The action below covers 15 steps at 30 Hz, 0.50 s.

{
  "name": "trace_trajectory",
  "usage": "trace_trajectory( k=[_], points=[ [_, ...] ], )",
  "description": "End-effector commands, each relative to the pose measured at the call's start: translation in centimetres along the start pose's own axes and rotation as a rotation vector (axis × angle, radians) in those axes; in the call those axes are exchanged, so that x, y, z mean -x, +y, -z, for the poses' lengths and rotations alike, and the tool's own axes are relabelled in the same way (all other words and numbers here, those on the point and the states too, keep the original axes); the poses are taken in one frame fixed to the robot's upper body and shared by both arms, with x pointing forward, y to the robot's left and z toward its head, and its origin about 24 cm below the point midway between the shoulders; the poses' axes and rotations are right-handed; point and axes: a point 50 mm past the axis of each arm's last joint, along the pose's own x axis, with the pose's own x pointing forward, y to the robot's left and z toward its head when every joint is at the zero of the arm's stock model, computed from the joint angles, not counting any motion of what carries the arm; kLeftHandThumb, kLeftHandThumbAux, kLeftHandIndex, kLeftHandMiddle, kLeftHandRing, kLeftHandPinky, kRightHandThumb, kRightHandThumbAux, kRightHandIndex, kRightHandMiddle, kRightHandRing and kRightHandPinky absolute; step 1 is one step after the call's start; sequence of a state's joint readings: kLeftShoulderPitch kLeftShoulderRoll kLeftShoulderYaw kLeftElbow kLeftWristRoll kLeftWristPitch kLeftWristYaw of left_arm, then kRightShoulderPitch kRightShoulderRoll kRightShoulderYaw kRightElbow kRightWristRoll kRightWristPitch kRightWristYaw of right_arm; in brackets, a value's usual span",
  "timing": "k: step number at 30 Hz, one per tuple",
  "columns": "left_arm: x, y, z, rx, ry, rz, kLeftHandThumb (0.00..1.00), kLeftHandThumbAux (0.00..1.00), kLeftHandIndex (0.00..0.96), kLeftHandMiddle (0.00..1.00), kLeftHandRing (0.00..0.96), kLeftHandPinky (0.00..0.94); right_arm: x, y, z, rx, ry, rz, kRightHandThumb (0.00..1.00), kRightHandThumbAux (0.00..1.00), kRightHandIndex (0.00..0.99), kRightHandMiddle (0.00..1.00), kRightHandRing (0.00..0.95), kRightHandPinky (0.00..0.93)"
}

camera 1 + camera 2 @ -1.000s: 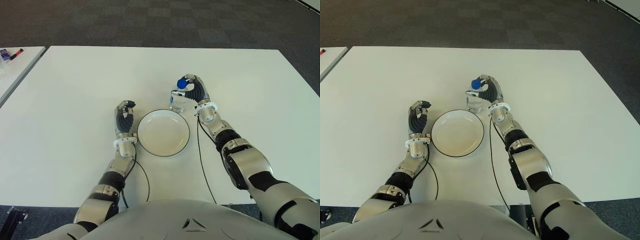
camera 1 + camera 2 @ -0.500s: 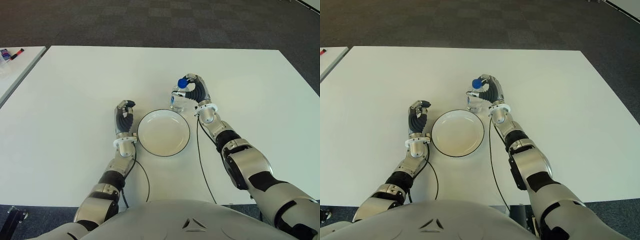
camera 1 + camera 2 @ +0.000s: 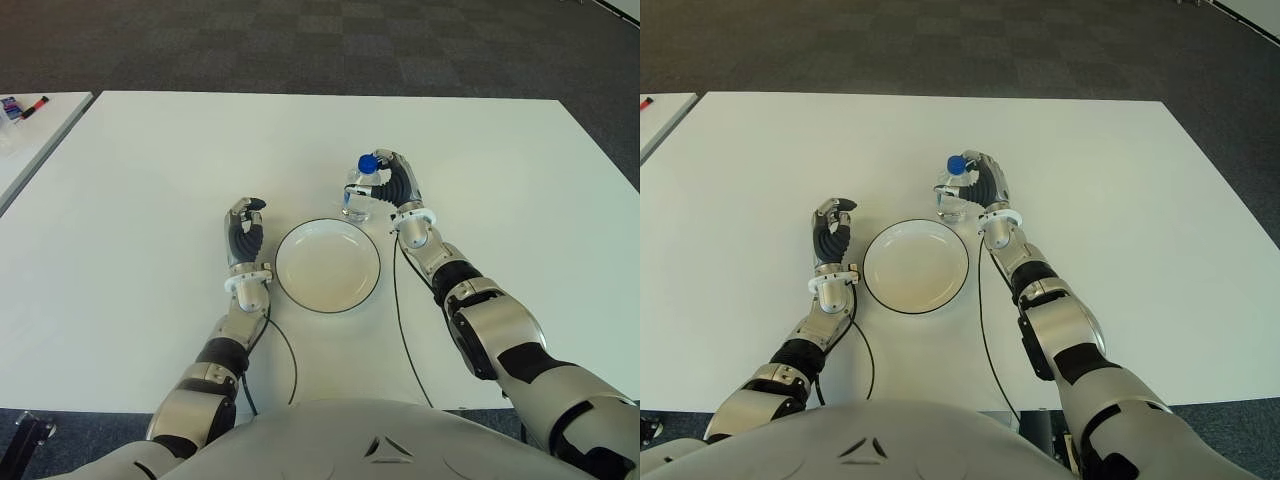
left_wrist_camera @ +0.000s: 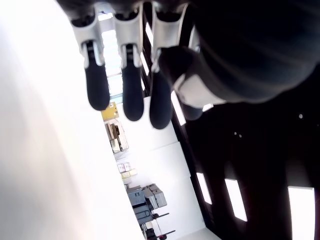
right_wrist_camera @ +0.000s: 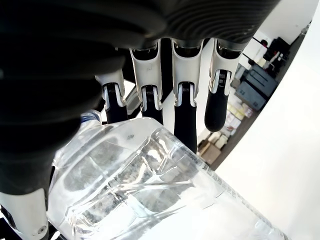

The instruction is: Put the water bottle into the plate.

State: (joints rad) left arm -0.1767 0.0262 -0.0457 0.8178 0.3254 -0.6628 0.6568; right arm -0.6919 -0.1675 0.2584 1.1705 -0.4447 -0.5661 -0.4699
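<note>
A clear water bottle (image 3: 356, 194) with a blue cap (image 3: 368, 163) stands upright just beyond the far right rim of the white plate (image 3: 327, 265). My right hand (image 3: 393, 184) is wrapped around the bottle from its right side; in the right wrist view the fingers (image 5: 185, 112) curl over the clear ribbed body (image 5: 150, 185). The plate has a dark rim and holds nothing. My left hand (image 3: 244, 235) shows just left of the plate with its fingers curled, holding nothing.
The white table (image 3: 150, 180) reaches wide on both sides. A second white table (image 3: 30, 130) at the far left carries small items at its corner. Black cables (image 3: 405, 330) run along my forearms near the plate. Dark carpet lies beyond the far edge.
The bottle in my right hand has stayed upright and in about the same place. My left hand has edged a little farther from me.
</note>
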Motion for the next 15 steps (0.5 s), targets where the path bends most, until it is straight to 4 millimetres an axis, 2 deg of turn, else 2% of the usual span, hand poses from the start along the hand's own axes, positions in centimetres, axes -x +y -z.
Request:
trace_trajectory(
  k=[1, 4, 5, 9, 15],
  points=[
    [0.67, 0.21, 0.83, -0.02, 0.033, -0.001, 0.841, 0.671, 0.442, 0.437, 0.376, 0.399, 0.56, 0.24, 0.78, 0.012, 0.039, -0.01, 0.718, 0.707, 0.43, 0.459, 0.467, 0.49],
    [0.65, 0.23, 0.86, -0.032, 0.029, -0.009, 0.842, 0.672, 0.447, 0.433, 0.374, 0.399, 0.59, 0.25, 0.77, 0.013, 0.037, -0.005, 0.718, 0.706, 0.43, 0.463, 0.48, 0.513],
    [0.64, 0.24, 0.87, -0.035, 0.029, -0.01, 0.842, 0.671, 0.448, 0.433, 0.38, 0.412, 0.6, 0.26, 0.78, 0.013, 0.037, -0.005, 0.763, 0.696, 0.444, 0.453, 0.486, 0.52],
    [0.64, 0.21, 0.9, -0.054, 0.026, -0.005, 0.842, 0.671, 0.452, 0.433, 0.386, 0.418, 0.61, 0.28, 0.82, 0.013, 0.043, -0.002, 0.822, 0.681, 0.462, 0.439, 0.499, 0.542],
    [0.63, 0.19, 0.95, -0.038, 0.034, 0.004, 0.843, 0.671, 0.454, 0.431, 0.386, 0.411, 0.64, 0.36, 0.89, 0.012, 0.056, 0.005, 0.841, 0.676, 0.466, 0.437, 0.515, 0.568]
  ],
)
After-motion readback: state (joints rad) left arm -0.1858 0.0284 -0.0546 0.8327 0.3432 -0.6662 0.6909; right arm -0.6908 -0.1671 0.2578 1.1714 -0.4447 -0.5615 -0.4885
